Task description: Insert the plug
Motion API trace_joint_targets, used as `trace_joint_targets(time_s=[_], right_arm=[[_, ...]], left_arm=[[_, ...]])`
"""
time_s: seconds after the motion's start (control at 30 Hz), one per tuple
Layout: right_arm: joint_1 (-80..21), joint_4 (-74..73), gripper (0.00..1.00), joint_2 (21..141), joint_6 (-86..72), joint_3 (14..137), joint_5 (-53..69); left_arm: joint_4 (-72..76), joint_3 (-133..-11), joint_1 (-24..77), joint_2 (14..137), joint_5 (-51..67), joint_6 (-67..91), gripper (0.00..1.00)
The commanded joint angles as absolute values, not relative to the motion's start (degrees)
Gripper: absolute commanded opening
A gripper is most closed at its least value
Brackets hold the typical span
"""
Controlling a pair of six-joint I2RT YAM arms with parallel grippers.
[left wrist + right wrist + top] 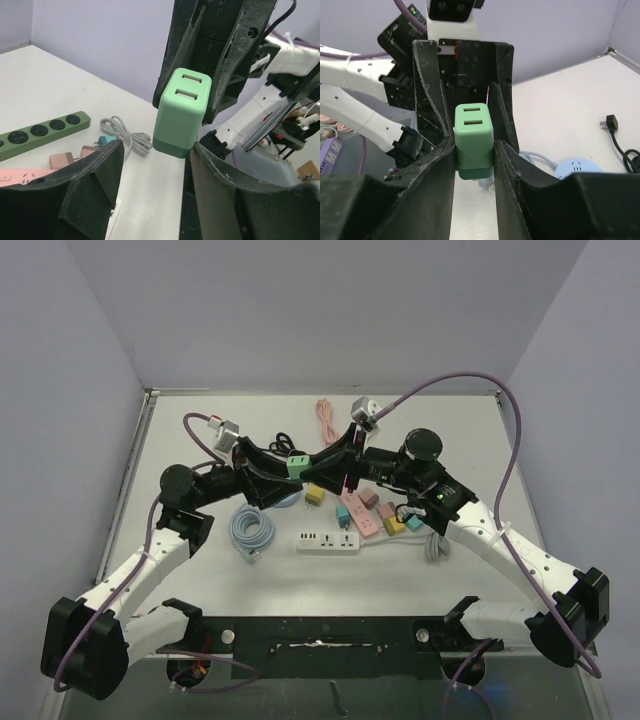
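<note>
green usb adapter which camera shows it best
Left wrist: green usb adapter is large, both ports and darker base clear. Right wrist shows it between right fingers, sides covered. Top external: only a small green block.

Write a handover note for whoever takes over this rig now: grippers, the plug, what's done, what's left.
The left gripper is open around the green charger, not gripping it.
The right gripper is shut on the charger in mid-air.
The white power strip lies flat on the table.
Done: charger lifted and in the right gripper.
Left: close the left gripper on the charger, re-grip it with the right, then plug the charger into a strip socket.
</note>
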State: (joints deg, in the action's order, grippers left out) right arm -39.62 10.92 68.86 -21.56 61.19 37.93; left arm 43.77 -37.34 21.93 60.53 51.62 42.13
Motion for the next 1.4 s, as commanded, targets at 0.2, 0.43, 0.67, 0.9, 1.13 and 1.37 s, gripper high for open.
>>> trace_joint_targets(time_s=[0.2, 0.43, 0.67, 0.9, 1.13, 1.37], right_arm=[[-39.65, 25.95, 0.11, 66.97, -32.11, 59.50, 37.95], [-39.59, 27.55, 0.14, 67.13, -32.91, 58.17, 39.51], [-39.59, 20.27, 0.33, 67.01, -31.59, 59.87, 38.91], [-39.51, -0.64, 0.58, 67.42, -21.31, 68.71, 37.66], [-39.59, -28.56, 0.61, 76.02, -4.71, 84.16, 42.93], [-40.17, -35.22, 0.62, 79.55, 0.01, 88.05, 47.91]], left_arm=[[69.98, -36.15, 23.34, 66.23, 49.28, 61.84, 0.53], [69.82, -36.45, 23.56, 66.80, 49.37, 61.22, 0.40], [66.03, -36.89, 23.58, 65.59, 51.14, 57.34, 0.11], [45.46, -39.84, 23.64, 61.76, 57.74, 42.15, 0.05], [22.28, -45.35, 24.74, 59.36, 60.00, 27.14, 0.06], [10.97, -47.97, 25.55, 59.21, 58.57, 19.81, 0.07]])
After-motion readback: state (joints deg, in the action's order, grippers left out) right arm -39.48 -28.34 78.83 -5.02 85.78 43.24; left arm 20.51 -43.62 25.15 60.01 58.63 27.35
